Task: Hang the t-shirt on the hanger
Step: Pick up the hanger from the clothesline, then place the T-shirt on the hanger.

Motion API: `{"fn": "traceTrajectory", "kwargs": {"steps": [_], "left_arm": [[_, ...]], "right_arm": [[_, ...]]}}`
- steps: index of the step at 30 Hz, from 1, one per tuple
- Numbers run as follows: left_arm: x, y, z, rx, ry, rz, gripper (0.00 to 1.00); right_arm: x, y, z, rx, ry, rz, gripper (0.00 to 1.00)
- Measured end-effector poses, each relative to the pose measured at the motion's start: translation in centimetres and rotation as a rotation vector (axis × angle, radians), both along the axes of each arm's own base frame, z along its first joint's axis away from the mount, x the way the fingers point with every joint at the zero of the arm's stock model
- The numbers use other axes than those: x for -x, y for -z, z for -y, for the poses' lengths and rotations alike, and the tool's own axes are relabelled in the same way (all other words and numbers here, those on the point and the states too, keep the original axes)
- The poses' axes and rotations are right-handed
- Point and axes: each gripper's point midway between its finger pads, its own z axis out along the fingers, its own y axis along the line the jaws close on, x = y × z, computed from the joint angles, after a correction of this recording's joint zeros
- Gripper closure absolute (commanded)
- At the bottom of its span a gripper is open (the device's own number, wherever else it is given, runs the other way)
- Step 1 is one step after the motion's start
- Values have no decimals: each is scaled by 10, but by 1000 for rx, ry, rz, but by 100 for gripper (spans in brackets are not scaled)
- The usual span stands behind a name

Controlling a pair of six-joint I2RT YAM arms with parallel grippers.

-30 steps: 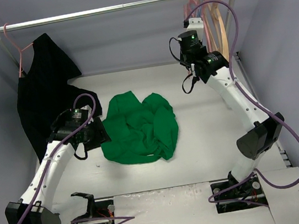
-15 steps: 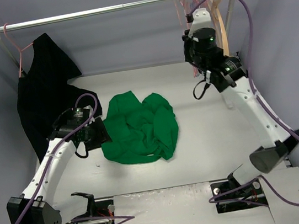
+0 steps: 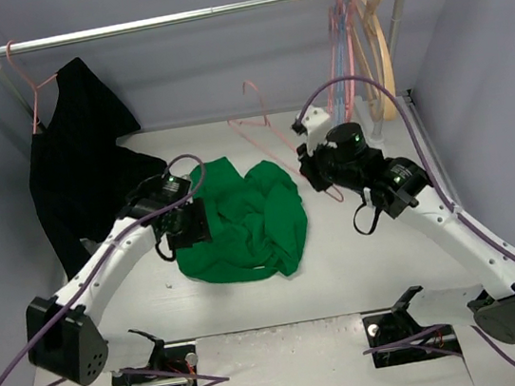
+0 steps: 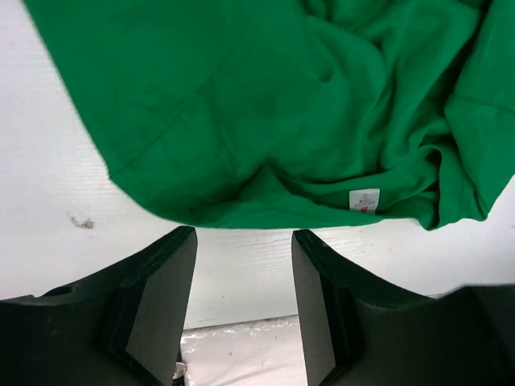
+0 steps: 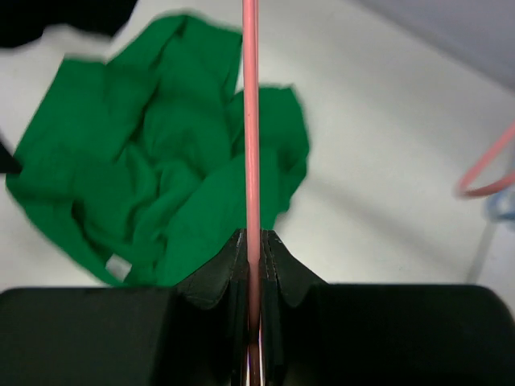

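Observation:
The bright green t-shirt [image 3: 242,219] lies crumpled on the white table, also seen in the left wrist view [image 4: 282,104] and the right wrist view [image 5: 161,177]. My right gripper [image 3: 314,161] is shut on the thin pink hanger [image 5: 250,121], whose wire runs straight up from between the jaws. From above, the hanger [image 3: 264,115] hangs in the air by the shirt's back right corner, its hook pointing to the back. My left gripper [image 3: 190,224] hovers at the shirt's left edge. It is open [image 4: 244,237] with bare table between its fingers and the shirt's hem just ahead.
A black garment [image 3: 82,170] hangs from a pink hanger at the left end of the rail [image 3: 185,16]. Several wooden, pink and blue hangers [image 3: 365,34] hang at the rail's right end. A white label [image 4: 364,200] shows on the shirt's hem.
My right arm has taken the pink hanger off the rail and swung it down and left, close to the shirt. My left gripper has moved right to the shirt's left edge.

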Motion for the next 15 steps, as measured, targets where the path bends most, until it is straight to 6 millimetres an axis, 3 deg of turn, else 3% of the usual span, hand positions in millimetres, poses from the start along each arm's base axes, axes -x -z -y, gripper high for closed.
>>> {"fn": "traceTrajectory", "kwargs": {"steps": [3, 5, 12, 15], "left_arm": [[-6, 6, 16, -42, 31, -6, 50], [-8, 14, 25, -77, 41, -21, 50], [-2, 48, 43, -164, 31, -111, 50], [2, 60, 48, -176, 17, -148, 50]], "right_arm": [[26, 32, -5, 35, -71, -79, 100], [36, 38, 0, 36, -79, -91, 100], [56, 6, 15, -38, -73, -9, 100], [61, 7, 18, -44, -73, -4, 100]]}}
